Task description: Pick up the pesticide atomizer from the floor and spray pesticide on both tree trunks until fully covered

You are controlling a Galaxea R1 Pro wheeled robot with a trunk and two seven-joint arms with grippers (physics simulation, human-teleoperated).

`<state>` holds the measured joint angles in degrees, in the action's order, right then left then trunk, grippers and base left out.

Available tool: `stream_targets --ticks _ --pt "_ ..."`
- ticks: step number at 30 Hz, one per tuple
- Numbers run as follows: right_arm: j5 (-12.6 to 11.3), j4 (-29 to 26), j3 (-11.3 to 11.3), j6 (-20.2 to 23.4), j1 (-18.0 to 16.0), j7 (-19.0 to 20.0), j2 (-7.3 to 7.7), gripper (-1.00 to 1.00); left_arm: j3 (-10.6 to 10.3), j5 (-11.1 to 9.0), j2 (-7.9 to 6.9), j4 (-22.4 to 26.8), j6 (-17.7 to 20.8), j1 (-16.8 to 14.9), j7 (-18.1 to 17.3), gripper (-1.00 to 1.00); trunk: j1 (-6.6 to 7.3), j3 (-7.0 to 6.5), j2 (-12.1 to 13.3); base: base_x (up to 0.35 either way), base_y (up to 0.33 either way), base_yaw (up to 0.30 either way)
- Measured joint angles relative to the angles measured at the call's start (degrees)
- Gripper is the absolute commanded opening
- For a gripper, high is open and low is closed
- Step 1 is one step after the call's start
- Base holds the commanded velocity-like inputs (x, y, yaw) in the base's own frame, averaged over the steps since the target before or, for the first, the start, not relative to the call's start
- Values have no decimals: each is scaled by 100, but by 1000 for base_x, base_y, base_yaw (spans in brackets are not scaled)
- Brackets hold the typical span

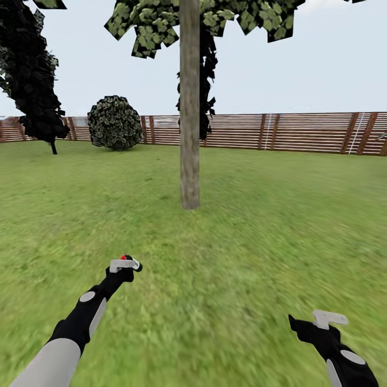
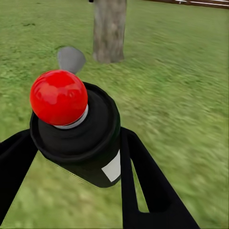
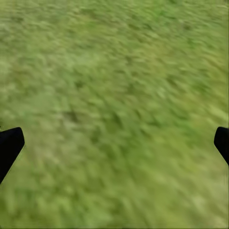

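Note:
My left gripper is shut on the pesticide atomizer, a dark can with a red tip. Its black fingers press both sides of the can, which points toward a tree trunk. In the head view that thick grey-brown tree trunk rises from the grass floor ahead of me, a little right of the left gripper, under flat green leaves. Low at the right, my right gripper is open over bare grass, its fingertips far apart.
A brown slat fence runs along the back of the lawn. A round dark bush and a dark narrow tree stand at the far left. Another dark tree stands behind the trunk. Open grass lies all around.

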<state>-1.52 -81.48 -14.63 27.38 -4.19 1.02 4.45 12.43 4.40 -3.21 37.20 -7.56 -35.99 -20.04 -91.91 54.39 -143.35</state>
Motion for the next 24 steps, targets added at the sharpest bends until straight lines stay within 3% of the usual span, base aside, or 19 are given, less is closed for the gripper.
stream_targets --ticks 24 --pt "-1 4 0 1 0 -5 -3 100 -1 0 0 0 -1 0 -1 -100 0 0 0 329 16 -42"
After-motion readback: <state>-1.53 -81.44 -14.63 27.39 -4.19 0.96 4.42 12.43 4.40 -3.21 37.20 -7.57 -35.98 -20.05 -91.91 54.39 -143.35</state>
